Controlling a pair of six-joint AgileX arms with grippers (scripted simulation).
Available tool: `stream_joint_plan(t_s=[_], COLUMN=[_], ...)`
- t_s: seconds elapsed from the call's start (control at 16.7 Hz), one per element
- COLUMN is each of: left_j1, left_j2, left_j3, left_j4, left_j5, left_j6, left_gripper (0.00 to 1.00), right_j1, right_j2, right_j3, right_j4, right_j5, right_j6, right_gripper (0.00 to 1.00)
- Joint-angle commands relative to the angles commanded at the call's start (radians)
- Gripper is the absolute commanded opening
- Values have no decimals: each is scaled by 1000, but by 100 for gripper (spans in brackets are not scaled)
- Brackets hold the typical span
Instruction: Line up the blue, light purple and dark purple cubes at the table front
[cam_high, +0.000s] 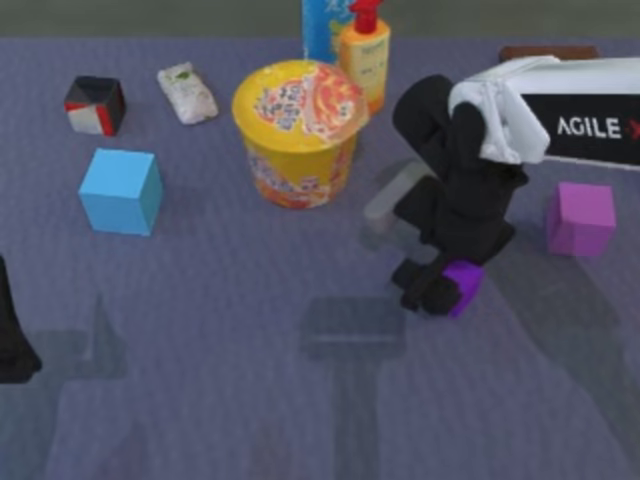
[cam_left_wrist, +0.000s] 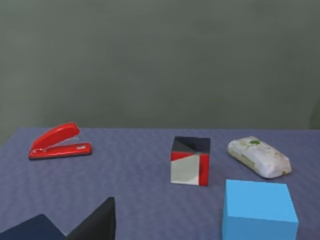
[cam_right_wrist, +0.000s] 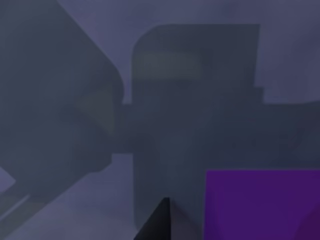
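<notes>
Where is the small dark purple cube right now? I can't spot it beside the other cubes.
The small dark purple cube sits in the right gripper, right of the table's middle in the top view, down-left of the light purple cube.

The right gripper (cam_high: 440, 290) is clamped on the dark purple cube (cam_high: 464, 286), right of centre on the table (cam_high: 250, 400) (shadows fall across the front). The light purple (cam_high: 579, 218) sits near the right edge; the blue (cam_high: 121, 191) lies far left, beside the noodle cup (cam_high: 298, 130).
</notes>
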Motion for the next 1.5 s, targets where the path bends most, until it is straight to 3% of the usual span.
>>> stream_joint_plan(t_s=[0.12, 0.18, 0.72, 1.14, 1.5], left_j1=[0, 0, 0, 0, 0], left_j2=[0, 0, 0, 0, 0], left_j3=[0, 0, 0, 0, 0], left_j4=[0, 0, 0, 0, 0], left_j5=[0, 0, 0, 0, 0], left_j6=[0, 0, 0, 0, 0], left_gripper=[100, 100, 100, 100, 100], right_j1=[0, 0, 0, 7, 4], right_j2=[0, 0, -36, -104, -114], right_j3=[0, 0, 13, 155, 166], right_j4=[0, 0, -19, -235, -254], right_j5=[0, 0, -11, -12, -12], right_j6=[0, 0, 7, 6, 5], right_gripper=[2, 0, 0, 0, 0])
